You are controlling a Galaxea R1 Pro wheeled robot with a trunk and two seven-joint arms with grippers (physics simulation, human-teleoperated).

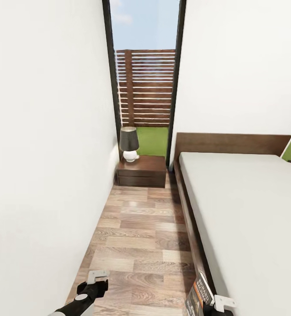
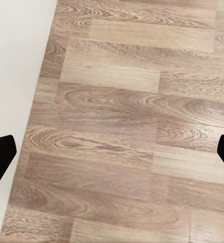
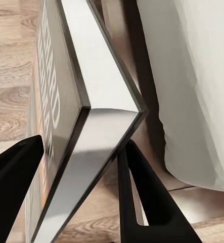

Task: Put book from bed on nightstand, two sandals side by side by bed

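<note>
Two of my right fingers [image 3: 142,202] are pinching the book [image 3: 86,126] between them beside the bed [image 1: 250,210], left fingers [image 2: 0,157] spread wide over bare floor [image 2: 122,126], nightstand [image 1: 142,170] well ahead.

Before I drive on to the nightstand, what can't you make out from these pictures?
- Book: its lower part is cut off by the head view's bottom edge; the title is too blurred to read.
- Right pincer: shut on the book, whose cover hides the contact.
- Nightstand: its top behind the lamp is hidden, so free space there is unclear.
- Bed: its far side is cut off by the head view's right edge.
</note>
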